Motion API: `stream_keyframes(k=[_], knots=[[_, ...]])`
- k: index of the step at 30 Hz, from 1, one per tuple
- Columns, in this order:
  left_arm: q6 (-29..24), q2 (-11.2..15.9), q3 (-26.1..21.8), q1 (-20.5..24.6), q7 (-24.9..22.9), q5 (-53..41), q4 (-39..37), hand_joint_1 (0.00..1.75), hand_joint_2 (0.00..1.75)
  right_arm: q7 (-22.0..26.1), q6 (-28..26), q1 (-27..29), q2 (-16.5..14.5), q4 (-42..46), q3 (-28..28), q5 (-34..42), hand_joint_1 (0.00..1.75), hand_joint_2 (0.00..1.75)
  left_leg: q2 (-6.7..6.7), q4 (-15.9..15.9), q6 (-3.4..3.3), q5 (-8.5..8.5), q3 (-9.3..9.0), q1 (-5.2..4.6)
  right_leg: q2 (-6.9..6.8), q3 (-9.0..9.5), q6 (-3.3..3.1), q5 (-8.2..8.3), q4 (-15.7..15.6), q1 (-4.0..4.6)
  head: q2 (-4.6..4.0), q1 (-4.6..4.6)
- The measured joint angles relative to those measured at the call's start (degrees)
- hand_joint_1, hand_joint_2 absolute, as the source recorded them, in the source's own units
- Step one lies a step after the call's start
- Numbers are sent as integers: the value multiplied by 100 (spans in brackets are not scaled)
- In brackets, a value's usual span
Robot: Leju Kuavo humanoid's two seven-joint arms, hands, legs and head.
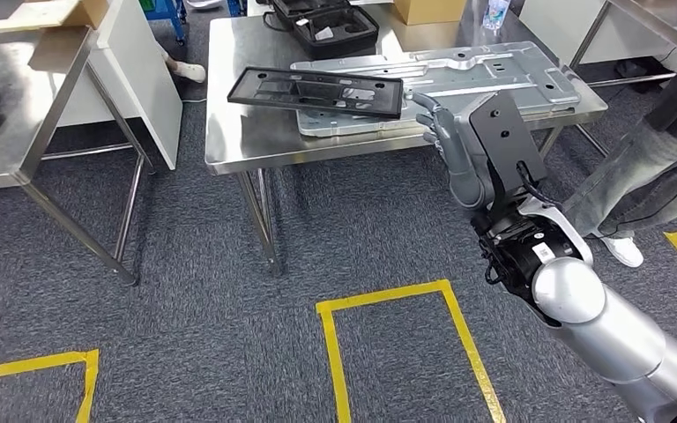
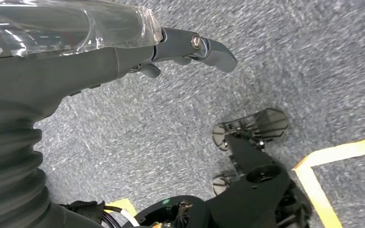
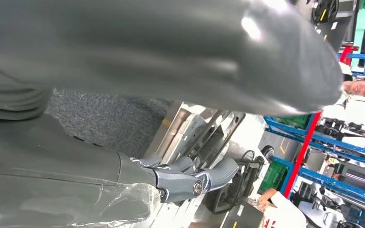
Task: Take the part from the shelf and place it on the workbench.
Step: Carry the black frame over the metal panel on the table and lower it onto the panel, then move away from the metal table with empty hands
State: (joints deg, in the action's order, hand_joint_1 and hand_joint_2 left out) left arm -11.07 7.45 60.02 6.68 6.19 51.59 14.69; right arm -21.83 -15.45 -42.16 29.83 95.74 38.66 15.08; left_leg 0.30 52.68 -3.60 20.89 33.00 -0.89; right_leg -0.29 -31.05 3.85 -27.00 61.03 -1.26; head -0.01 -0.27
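The black part (image 1: 316,91), a flat slotted frame, is lying on top of the silver plate (image 1: 458,77) on the workbench (image 1: 256,141), its near edge tilted up a little off the plate and its far end reaching toward the bench's middle. The right hand (image 1: 436,123) is sitting just beside the part's right end, fingers spread loosely and pointing at the bench; from where I am standing I cannot tell whether a fingertip is touching the part, but the hand is not wrapping around it and looks released. In the right wrist view the fingers (image 3: 204,176) are hanging apart over the plate's ribbed metal with nothing between them and the thumb (image 3: 171,52). The left hand (image 2: 123,52) is hanging over grey carpet, its fingers (image 2: 209,47) stretched out and carrying nothing. Behind the part, at the bench's far edge, an open black case (image 1: 331,26) is resting, with a cardboard box (image 1: 427,9) just right of it. A person's leg in jeans (image 1: 643,185) is standing off the bench's right corner, a white shoe (image 1: 621,249) on the carpet. A second steel table (image 1: 18,106) is standing well left of the bench, and yellow tape (image 1: 388,300) is marking the floor in front of it.
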Motion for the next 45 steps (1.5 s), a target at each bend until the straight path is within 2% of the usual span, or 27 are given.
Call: stream_keyframes(k=[2,5,7,9,10,11,13,15,16,18,20,21,22,24,25,26,27,28,30,32,33,35,36,39,41,43,45], knots=[[-1,1,-1,0,2,1,0,0,175,2,0,-10,0,5,-7,-1,0,0,-8,85,56,-61,101,-12,12,371,-52,-101,-604,19,0,-7],[-1,-1,0,-19,2,1,-3,0,175,3,0,-7,-1,9,-3,-3,0,0,-13,150,154,-103,218,8,4,301,-211,-47,-704,40,0,-12],[2,-8,1,-29,2,1,-7,0,175,1,0,-9,-4,10,4,-3,0,0,-18,534,232,282,396,42,-10,161,-302,76,-713,22,-1,-20],[2,-14,2,-30,3,1,-7,0,175,1,0,-7,-6,13,5,-4,0,0,-20,1335,299,867,639,75,-11,0,-330,201,-709,22,-1,-28],[0,-15,2,-29,3,1,-7,0,175,2,1,-3,-7,13,5,-4,0,0,-20,1703,315,1030,715,84,-11,-79,-329,260,-706,24,-1,-30],[-1,-16,2,-29,3,1,-7,0,175,2,1,2,-7,13,7,-3,0,0,-21,1924,318,1067,716,88,-11,-156,-326,319,-704,26,-2,-30],[-1,-17,2,-26,2,1,-7,0,175,2,7,7,-8,13,8,-3,0,0,-22,1693,285,823,386,78,-10,-296,-310,432,-701,31,-1,-31],[-1,-13,2,-14,2,1,-7,0,175,2,15,4,-9,13,4,-4,0,0,-25,796,192,614,-280,34,-9,-385,-282,530,-699,40,0,-31],[-1,-8,1,-3,2,1,-7,0,175,2,18,2,-9,14,2,-5,0,0,-26,355,141,611,-570,8,-14,-410,-258,577,-701,41,0,-29],[-2,1,0,11,2,1,-7,0,175,2,21,-1,-10,15,2,-7,0,0,-27,-100,66,667,-826,-35,-28,-436,-194,673,-718,32,1,-29],[-2,1,0,4,0,2,-7,0,175,2,27,0,-9,16,2,-7,0,0,-18,-173,22,570,-771,-31,-31,-467,-129,723,-733,19,0,-38],[-2,1,0,1,-1,2,-7,0,175,1,32,-1,-7,17,2,-7,0,0,-10,-200,-8,499,-730,-17,-25,-518,-106,626,-661,21,-1,-39],[-2,1,0,-3,-2,2,-7,0,175,-1,36,-1,-3,17,1,-8,0,0,-1,-227,-38,417,-672,-1,-17,-605,-88,410,-467,25,-1,-34],[-2,-1,0,0,-2,1,-7,0,175,-5,39,8,2,17,3,-8,0,0,7,-230,-75,284,-535,6,-7,-839,-61,-196,278,25,-1,-21],[-2,-2,0,0,-2,1,-7,0,175,-7,40,18,2,17,4,-9,0,0,9,-219,-77,224,-456,5,-6,-935,-45,-405,695,23,-1,-18],[-2,-4,0,-1,-2,1,-7,0,175,-8,41,29,2,17,7,-9,0,0,10,-203,-73,168,-376,3,-7,-964,-31,-460,983,19,-1,-16],[-2,-7,0,-2,-3,1,-7,0,175,-9,44,36,2,17,8,-10,0,0,11,-181,-65,120,-293,4,-7,-898,-20,-384,1073,13,-1,-15],[-2,-9,1,-2,-3,1,-7,0,175,-9,48,37,2,17,9,-10,0,0,11,-149,-51,78,-212,7,-7,-717,-12,-230,929,5,-1,-15],[-2,-14,1,-2,-7,-1,-7,0,175,-9,54,28,2,17,8,-12,0,0,5,-47,-16,25,-61,4,-7,-100,-1,-18,129,-13,-1,-13],[-2,-13,1,1,-15,-1,-7,0,175,-8,56,16,0,21,4,-15,0,0,-2,63,34,-16,54,-9,5,329,-40,-62,-539,-2,-1,-16],[-2,-13,0,0,-19,-1,-7,0,175,-7,57,12,-1,24,4,-16,0,0,-4,97,63,-44,99,-15,12,380,-75,-103,-660,17,0,-19],[-2,-13,1,-8,-24,-1,-8,0,175,-8,65,19,-4,25,8,-16,0,0,-8,142,136,-77,169,6,11,295,-174,-57,-671,24,-1,-20],[-1,-14,1,-17,-27,-3,-8,0,175,-8,72,21,-6,24,12,-16,0,0,-10,238,174,23,230,21,6,241,-227,-9,-665,25,-1,-22],[1,-19,2,-24,-37,-8,-9,0,175,-9,91,24,-14,23,18,-13,0,0,-14,1155,277,788,548,68,-4,40,-318,160,-668,17,-1,-27],[-1,-19,2,-22,-37,-8,-9,0,175,-9,95,29,-15,23,22,-13,0,0,-14,1824,299,1082,683,83,-4,-107,-321,269,-664,24,-1,-28],[-2,-19,2,-21,-37,-8,-9,0,175,-9,96,33,-15,23,30,-13,0,0,-15,1775,267,907,470,73,-2,-242,-313,373,-661,36,-1,-30],[-2,-13,2,-12,-37,-8,-9,0,175,-9,96,31,-15,23,29,-14,0,0,-23,996,163,637,-113,28,-2,-332,-295,461,-661,46,-1,-28]])
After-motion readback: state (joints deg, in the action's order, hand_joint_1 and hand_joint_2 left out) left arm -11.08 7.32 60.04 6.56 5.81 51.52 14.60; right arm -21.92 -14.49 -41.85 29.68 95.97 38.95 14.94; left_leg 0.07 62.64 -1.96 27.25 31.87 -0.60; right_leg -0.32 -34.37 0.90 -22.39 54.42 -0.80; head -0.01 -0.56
